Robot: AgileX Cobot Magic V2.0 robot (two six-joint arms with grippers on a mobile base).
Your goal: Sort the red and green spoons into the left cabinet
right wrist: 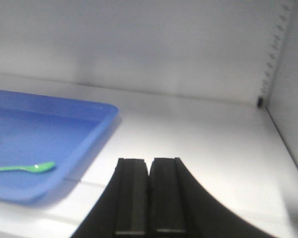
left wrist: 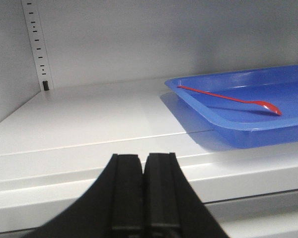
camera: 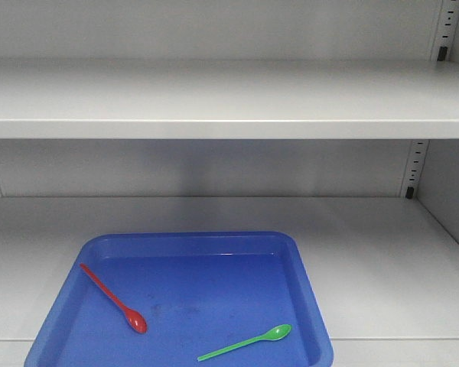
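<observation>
The left gripper point(left wrist: 144, 196) shows at the near edge of its wrist view, black fingers pressed together, nothing between. The right gripper point(right wrist: 149, 196) likewise, closed and empty.

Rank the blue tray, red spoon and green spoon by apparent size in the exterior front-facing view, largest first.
1. Blue tray, by far the largest.
2. Red spoon and green spoon: they look about equal in length, so no ranking between them.

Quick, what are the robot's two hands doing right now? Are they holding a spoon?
Left end effector: closed, holding nothing; the slim red plastic spoon lies in the shallow blue plastic tray.
Right end effector: closed, holding nothing.
</observation>
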